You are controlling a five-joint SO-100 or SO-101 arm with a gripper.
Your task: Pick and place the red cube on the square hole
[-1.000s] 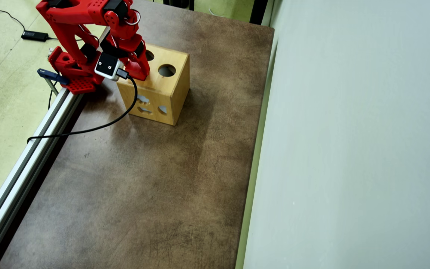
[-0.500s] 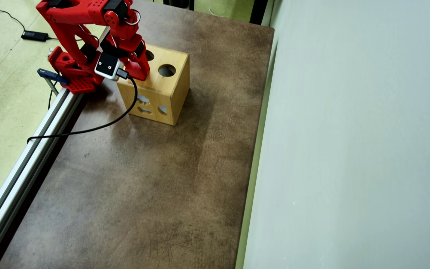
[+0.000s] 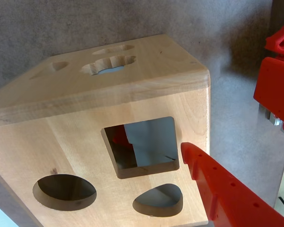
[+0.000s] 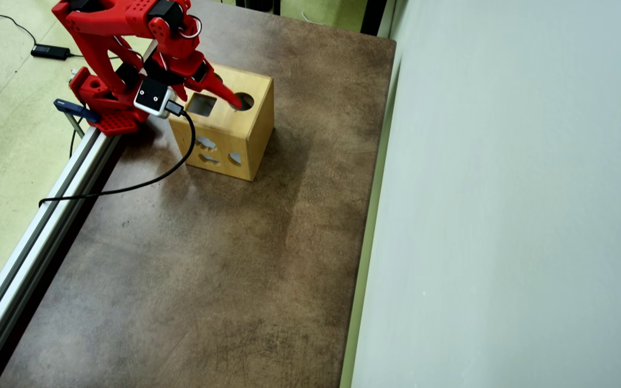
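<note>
Red is all I get of the arm on my overhead feed, clamped at the left edge of the brown bench beside an aluminium rail, with a black cable trailing from its wrist camera. Moving right, the wooden box sits just beside the arm's base, and the tool reaches over its top face, one finger stretched across the wood between the square hole and the round hole. From the wrist camera I see, left to right, an oval hole, the square hole and a rounded triangular hole, then a single red finger at the lower right. A patch of red, the red cube, shows inside the box through the square hole's upper left corner. The tool is open; it holds nothing I can see.
</note>
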